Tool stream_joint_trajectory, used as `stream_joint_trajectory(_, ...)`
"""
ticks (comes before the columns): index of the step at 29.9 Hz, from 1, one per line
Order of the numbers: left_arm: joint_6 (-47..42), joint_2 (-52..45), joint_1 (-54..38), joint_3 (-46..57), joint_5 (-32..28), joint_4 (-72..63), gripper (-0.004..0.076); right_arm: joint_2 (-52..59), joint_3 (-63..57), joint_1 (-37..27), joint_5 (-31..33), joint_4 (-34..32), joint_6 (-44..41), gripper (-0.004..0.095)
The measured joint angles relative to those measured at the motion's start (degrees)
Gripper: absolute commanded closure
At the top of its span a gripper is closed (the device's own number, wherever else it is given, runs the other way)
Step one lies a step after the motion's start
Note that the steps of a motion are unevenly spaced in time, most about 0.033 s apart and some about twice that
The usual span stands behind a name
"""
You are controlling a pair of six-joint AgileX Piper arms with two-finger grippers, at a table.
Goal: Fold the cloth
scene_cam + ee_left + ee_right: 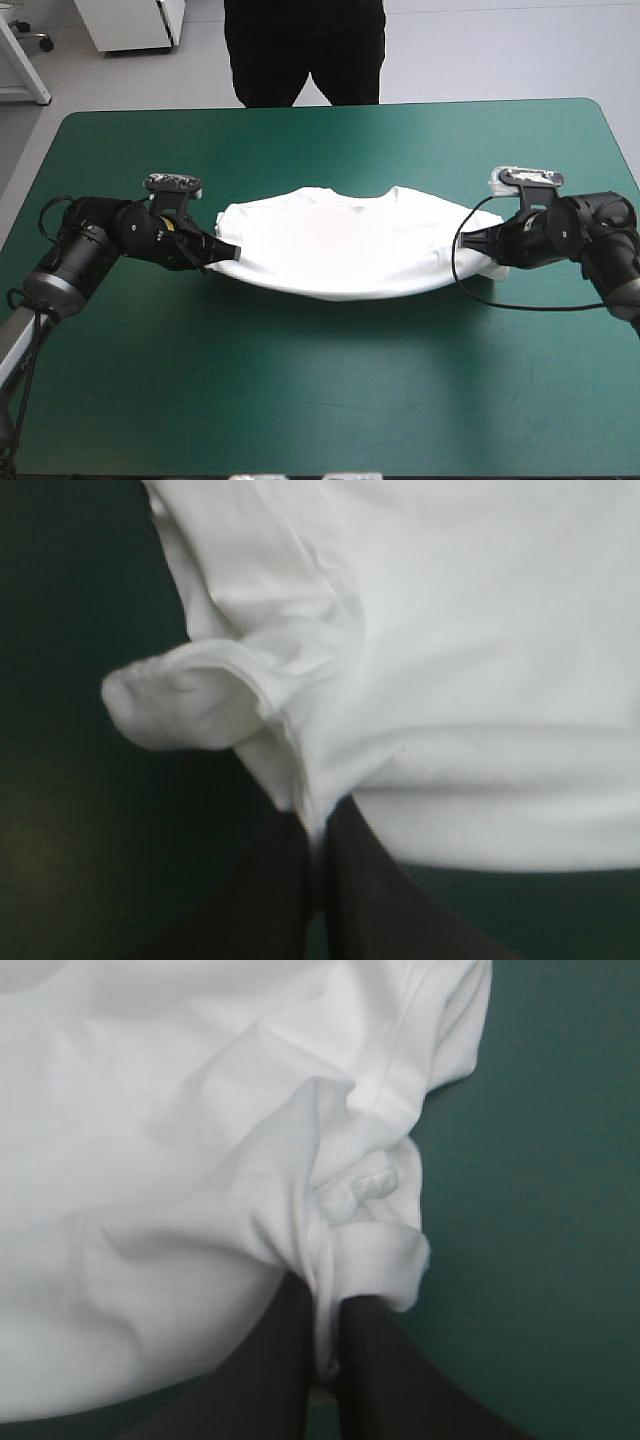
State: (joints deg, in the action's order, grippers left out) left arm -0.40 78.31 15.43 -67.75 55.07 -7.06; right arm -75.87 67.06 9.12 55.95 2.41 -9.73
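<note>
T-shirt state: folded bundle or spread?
T-shirt spread, not bundled: stretched between left pincer and right pincer, both shut on its sides, near edge lifted over a shadow. Whether doubled, cannot tell.

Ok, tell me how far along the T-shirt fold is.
Done: the left gripper and right gripper are each shut on one end of the T-shirt. In hand: it is stretched between them, its near edge sagging above the teal-green table. Left: it is not yet a folded bundle, so the folding itself looks mostly ahead.
</note>
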Motion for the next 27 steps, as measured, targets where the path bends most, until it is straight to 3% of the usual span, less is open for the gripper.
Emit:
stream_joint_trajectory(12, -3.4, 11.6, 0.0, -10.9, -6.7, 7.8, 0.0733, -14.5, 14.3, 0.0, -1.7, -8.3, -2.7, 0.0925)
stream_joint_trajectory(27, -5.3, 32.0, 0.3, -27.9, -7.9, 14.0, 0.0733, -32.3, 26.7, -4.6, -2.7, -6.0, -3.2, 0.0924)
